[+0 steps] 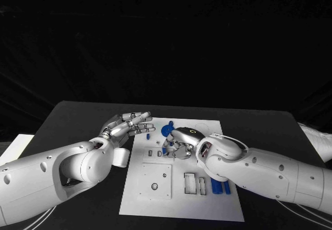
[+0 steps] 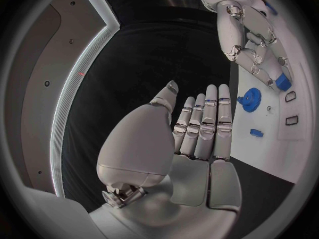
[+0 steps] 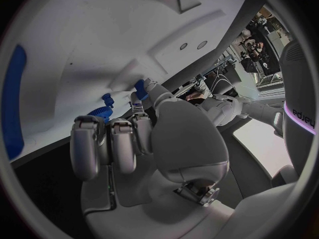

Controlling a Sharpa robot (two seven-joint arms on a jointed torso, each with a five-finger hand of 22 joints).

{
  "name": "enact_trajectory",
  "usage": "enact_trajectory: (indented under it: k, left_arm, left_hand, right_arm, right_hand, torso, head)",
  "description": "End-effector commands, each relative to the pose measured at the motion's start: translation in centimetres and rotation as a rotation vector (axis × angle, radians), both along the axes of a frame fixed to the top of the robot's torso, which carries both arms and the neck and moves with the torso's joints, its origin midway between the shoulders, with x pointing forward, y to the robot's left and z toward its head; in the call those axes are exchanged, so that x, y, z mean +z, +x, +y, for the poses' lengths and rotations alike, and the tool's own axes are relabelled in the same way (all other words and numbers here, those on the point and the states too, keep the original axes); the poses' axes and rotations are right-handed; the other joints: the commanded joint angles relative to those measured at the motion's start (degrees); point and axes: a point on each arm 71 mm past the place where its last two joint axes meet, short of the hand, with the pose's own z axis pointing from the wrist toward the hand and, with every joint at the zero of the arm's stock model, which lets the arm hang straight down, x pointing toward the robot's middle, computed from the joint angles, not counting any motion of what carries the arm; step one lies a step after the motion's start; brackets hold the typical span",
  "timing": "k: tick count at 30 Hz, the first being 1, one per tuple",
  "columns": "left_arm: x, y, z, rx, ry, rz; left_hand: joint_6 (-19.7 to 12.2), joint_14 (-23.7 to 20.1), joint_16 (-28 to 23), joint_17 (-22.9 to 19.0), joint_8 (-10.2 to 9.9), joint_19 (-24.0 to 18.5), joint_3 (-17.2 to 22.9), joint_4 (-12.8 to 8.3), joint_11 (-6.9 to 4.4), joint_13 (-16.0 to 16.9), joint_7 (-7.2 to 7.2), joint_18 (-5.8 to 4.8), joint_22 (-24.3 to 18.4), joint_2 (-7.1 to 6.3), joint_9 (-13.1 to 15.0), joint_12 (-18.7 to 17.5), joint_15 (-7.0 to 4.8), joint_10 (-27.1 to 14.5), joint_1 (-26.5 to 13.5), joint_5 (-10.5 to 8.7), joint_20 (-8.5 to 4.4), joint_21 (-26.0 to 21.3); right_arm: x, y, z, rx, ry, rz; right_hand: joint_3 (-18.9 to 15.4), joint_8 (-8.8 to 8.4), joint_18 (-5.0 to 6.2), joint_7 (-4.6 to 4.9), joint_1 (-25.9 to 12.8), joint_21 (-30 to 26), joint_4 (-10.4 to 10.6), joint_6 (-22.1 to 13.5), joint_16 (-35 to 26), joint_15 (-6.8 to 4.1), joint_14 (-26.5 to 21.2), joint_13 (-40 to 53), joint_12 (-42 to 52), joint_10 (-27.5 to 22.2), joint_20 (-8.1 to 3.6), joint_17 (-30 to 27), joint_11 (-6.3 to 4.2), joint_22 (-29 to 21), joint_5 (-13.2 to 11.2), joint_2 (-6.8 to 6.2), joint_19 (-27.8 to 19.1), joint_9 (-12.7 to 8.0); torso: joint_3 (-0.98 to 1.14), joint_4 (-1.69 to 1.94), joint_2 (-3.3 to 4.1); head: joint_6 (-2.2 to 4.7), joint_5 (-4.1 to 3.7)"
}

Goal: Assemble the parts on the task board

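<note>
White task board [image 1: 181, 201] lies mid-table on the black table [image 1: 76, 120], long side running 12 to 6 o'clock.

Left hand [image 1: 128, 125] hovers at the board's 10 o'clock edge, partly over the table. Fingers are straight and side by side, thumb apart, nothing in it. The left wrist view shows the same: flat palm [image 2: 199, 138], fingers extended, holding nothing.

Right hand [image 1: 183, 143] is down over the board's upper middle, palm down, fingers curled towards the surface. In the left wrist view its fingers [image 2: 255, 63] reach onto the board with a small blue part [image 2: 284, 82] at the tips. In the right wrist view the same small blue piece [image 3: 140, 87] sits right at the fingertips. Looks like contact, but cannot tell if it is really pinched or just touched.

Blue gear [image 1: 167, 128] lies on the board at the hand's 11 o'clock, just beside it; also seen in the left wrist view [image 2: 250, 99] and in the right wrist view [image 3: 100, 111]. A little blue peg [image 2: 257, 133] lies on the board near the gear.

Two long blue parts [image 1: 221, 187] lie side by side at the board's 4 o'clock, partly under the right forearm. Rectangular cutouts [image 1: 189, 182] sit around board centre, a raised square plate [image 1: 156, 180] at 7 o'clock of them.
</note>
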Motion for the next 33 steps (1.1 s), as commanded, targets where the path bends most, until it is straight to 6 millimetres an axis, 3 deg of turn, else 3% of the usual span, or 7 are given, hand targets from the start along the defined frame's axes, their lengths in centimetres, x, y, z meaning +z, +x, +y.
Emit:
enact_trajectory:
  k: [1, 33]
  left_arm:
    - [0.15, -0.08, -0.3, -0.023, -0.011, -0.01]
    - [0.14, -0.11, -0.31, -0.024, -0.01, -0.007]
  left_hand:
    - [0.3, 0.3, 0.0, 0.0, 0.0, 0.3, -0.1, -0.4, -0.08, 0.0, -0.04, 0.64, 0.1, 0.35, 0.0, 0.0, 0.14, 0.1, 0.1, -0.1, 0.1, 0.1]
    - [0.2, 0.2, -0.1, 0.1, 0.0, 0.3, -0.1, -0.4, -0.05, 0.0, 0.0, 0.62, 0.1, 0.33, 0.0, 0.0, 0.17, 0.0, 0.0, -0.11, 0.1, 0.1]
  right_arm:
    - [-0.75, -0.06, -0.04, -0.001, -0.064, 0.016]
    - [-0.95, -0.56, 0.21, 0.004, -0.132, 0.009]
  right_hand:
    - [0.0, 0.2, -0.37, -2.15, -0.1, 0.1, 0.3, 2.5, 0.1, -0.26, 5.4, 6.7, -0.2, 1.1, -0.32, 11.7, -0.37, 2.0, 0.1, 0.33, 0.9, 1.1]
    - [-0.8, -1.75, -0.16, -0.94, -2.0, -0.5, 0.2, 0.3, -0.4, 0.45, 5.2, 5.9, -1.9, 0.4, 0.17, 10.7, 0.56, 0.9, 0.6, -2.16, 0.4, 0.6]
  torso:
    - [-0.01, 0.02, -0.02]
    - [-0.01, -0.03, -0.03]
  head:
    - [-0.09, -0.02]
    - [-0.62, -0.03]
